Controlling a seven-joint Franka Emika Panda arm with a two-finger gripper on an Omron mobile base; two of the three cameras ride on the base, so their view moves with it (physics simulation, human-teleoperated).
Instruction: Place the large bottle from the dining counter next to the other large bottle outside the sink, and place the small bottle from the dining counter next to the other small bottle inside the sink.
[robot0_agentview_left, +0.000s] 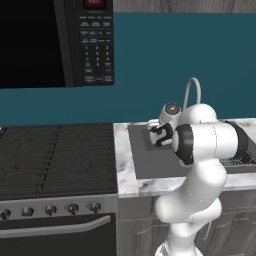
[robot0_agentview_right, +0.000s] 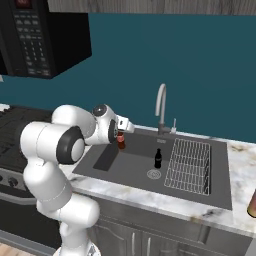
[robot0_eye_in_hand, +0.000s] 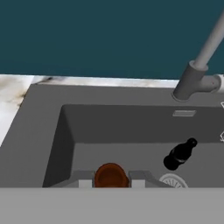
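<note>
One grey sink (robot0_agentview_right: 215, 195) sits in a marble counter (robot0_agentview_right: 240, 172) under a teal wall (robot0_agentview_right: 200, 65). My gripper (robot0_eye_in_hand: 112, 179) clamps the small brown bottle (robot0_eye_in_hand: 111, 175) above the basin, upright. Black bottle (robot0_agentview_right: 158, 158) stands upright near the drain (robot0_agentview_right: 154, 174).

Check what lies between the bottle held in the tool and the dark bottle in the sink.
Nothing: in the hand view, bare sink floor separates the held brown bottle from the dark bottle.

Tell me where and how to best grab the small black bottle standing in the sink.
Take the small black bottle by its narrow neck or upper body, coming straight down from above. It stands upright in the sink basin beside the drain, with the dish rack close on one side, so a side approach looks cramped.
</note>
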